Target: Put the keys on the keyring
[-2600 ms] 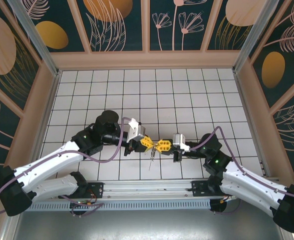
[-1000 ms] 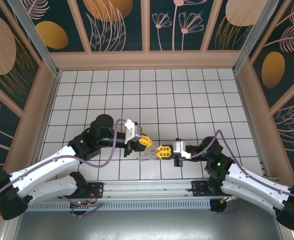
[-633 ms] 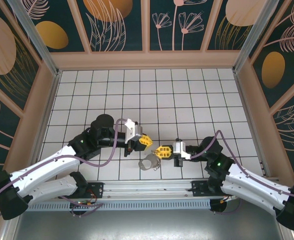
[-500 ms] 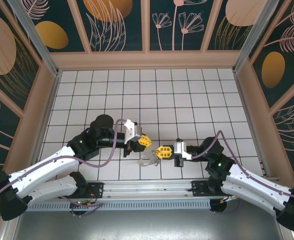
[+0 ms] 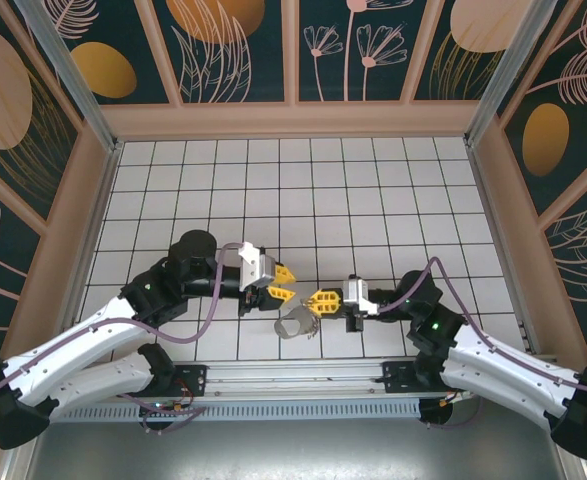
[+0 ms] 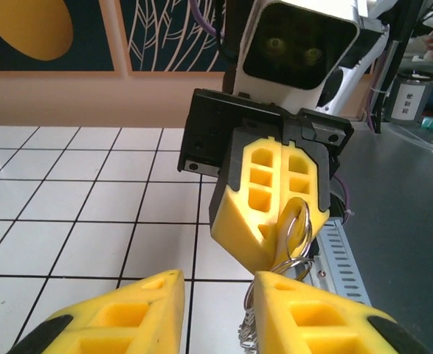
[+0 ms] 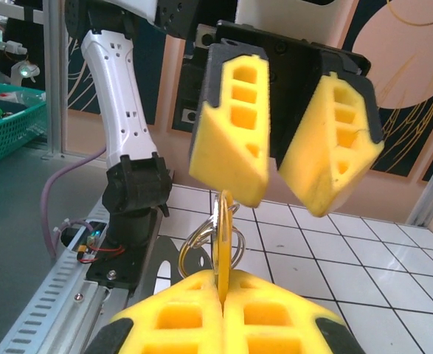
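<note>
Near the front middle of the white-tiled counter (image 5: 373,190), tip to tip and just apart: left tool (image 5: 284,282) and right tool (image 5: 318,300).

On the right tool, yellow fingers (image 7: 275,317) pressed together, pinching the keyring (image 6: 298,221) at their very tip. From the right wrist, clamped upright and edge-on in that closed seam: a thin brass-gold piece (image 7: 222,221), with silvery ring loops curling out beside it above the fingertips.

Directly opposite the right tool, at much the same height: the left tool, part open, gripping nothing, with its open gap turned toward the right tool's tip. No contact to be seen between the left tool and the keyring.

From above, just beside the right tool's tip on the side toward the arm bases: the keys (image 5: 293,329), a pale silvery-grey bunch fringing the oval loop. Hanging clear of the tiles.

From the left wrist, just beyond the spread fingertips: the right tool's closed tip with the ring poking out and dipping low, and under it a short jagged dangle of metal, partly hidden.
</note>
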